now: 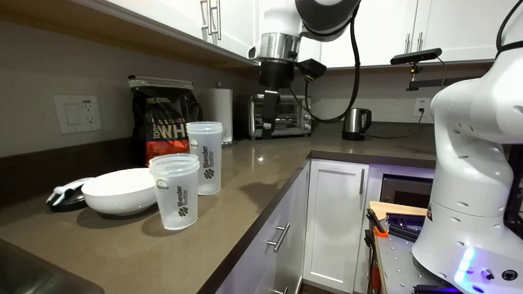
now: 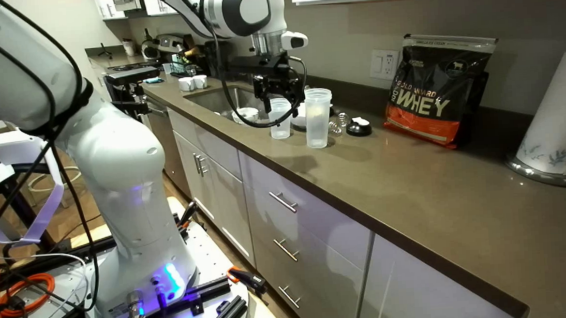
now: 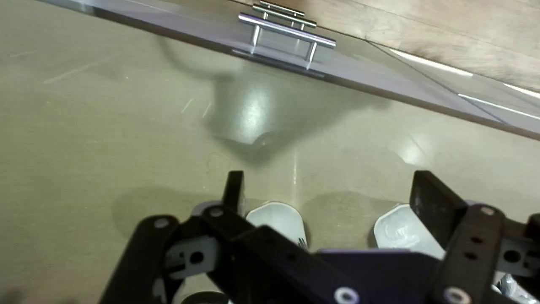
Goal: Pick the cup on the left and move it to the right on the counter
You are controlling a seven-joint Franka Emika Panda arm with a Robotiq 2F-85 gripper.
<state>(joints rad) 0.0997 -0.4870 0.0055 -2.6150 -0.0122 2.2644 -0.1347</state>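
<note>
"Plastic cup (image 1: 175,200), short, whitish, dark-printed: where is it listed?"

"Upright on the counter (image 1: 233,216), as seen in an exterior view, placed near the white bowl (image 1: 118,196) and the taller cup (image 1: 209,163)."

"And the gripper (image 3: 328,190)?"

"Fingers (image 3: 434,207) spread wide apart, nothing held; suspended above the counter, clear of both cups."

"Progress entry?"

"No part of the move is judged complete. Grasp, lift, transfer to the right, placement and release are to be carried out."
</note>
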